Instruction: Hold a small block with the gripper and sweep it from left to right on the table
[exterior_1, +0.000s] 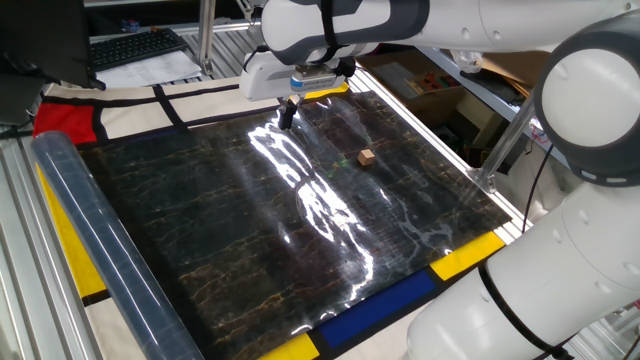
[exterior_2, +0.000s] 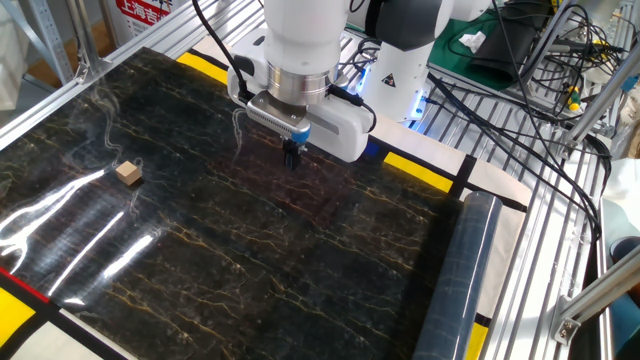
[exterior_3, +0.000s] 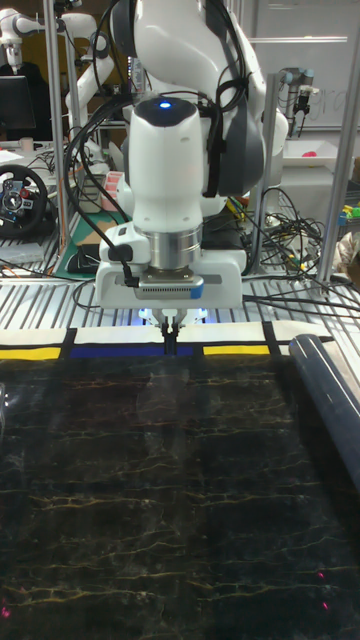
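Your small block (exterior_1: 367, 156) lies free on the table (exterior_1: 250, 250), right of frame centre | in the other fixed view it sits at left (exterior_2: 126, 173) | your gripper (exterior_2: 292, 158) hangs near the table's far edge, well apart | fingers (exterior_3: 171, 340) close together, apparently holding nothing | clear roll (exterior_1: 100, 240) along the left.

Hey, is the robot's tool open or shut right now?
Shut: the tool shows a single narrow black tip with no visible gap in any view. Whether something tiny is pinched inside cannot be told.
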